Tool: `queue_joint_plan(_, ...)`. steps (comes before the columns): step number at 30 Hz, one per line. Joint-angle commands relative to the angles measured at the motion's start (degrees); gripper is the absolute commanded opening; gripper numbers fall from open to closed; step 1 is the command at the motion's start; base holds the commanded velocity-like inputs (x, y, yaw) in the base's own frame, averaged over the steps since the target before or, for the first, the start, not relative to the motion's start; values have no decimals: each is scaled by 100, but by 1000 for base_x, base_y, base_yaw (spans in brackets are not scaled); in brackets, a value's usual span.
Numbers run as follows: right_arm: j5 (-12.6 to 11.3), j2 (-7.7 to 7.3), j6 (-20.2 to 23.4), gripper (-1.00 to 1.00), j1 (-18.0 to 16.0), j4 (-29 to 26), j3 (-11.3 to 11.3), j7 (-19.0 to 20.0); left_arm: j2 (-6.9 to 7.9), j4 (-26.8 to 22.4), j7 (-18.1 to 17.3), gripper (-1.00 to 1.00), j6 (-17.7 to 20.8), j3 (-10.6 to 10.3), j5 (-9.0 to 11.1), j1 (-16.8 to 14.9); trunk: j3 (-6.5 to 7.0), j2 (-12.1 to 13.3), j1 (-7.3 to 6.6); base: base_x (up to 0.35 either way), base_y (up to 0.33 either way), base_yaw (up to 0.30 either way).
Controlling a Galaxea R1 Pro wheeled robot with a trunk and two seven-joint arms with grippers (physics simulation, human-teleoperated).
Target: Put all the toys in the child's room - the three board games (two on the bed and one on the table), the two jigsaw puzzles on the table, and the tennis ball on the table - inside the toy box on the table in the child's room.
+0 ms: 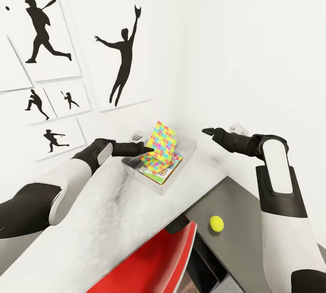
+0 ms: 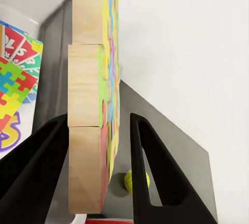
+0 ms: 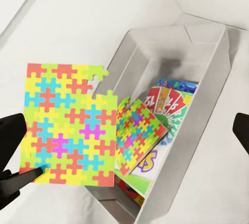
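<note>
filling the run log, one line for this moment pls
left gripper: shut on jigsaw puzzle | over toy box | right gripper: open | tennis ball: on table

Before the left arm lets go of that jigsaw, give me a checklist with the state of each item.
1. Left tool has the jigsaw puzzle between its fingers: ok.
2. Jigsaw is over the toy box: ok; it stands tilted on edge above the open tray.
3. Room in the toy box: ok; a second jigsaw and board games lie flat inside, with space above.
4. Right tool is out of the drop path: ok; it hovers beside the box, fingers apart, holding nothing.
5. Tennis ball boxed: not ok; it sits on the dark grey table section.
6. All three board games inside: cannot tell.
</note>
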Motion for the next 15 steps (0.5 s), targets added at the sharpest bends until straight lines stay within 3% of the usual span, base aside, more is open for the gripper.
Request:
queue_joint_plan(1,-60,0,16,100,-7,-4,-3,-61,-1,-1,-2,-100,35,-19,38,-8,-22,-13,3,0,0,0)
queue_joint_plan(15,-61,-4,15,100,-7,-4,5,-60,3,-17,-3,-100,-158,-30,-73,-11,-153,-13,3,0,0,0)
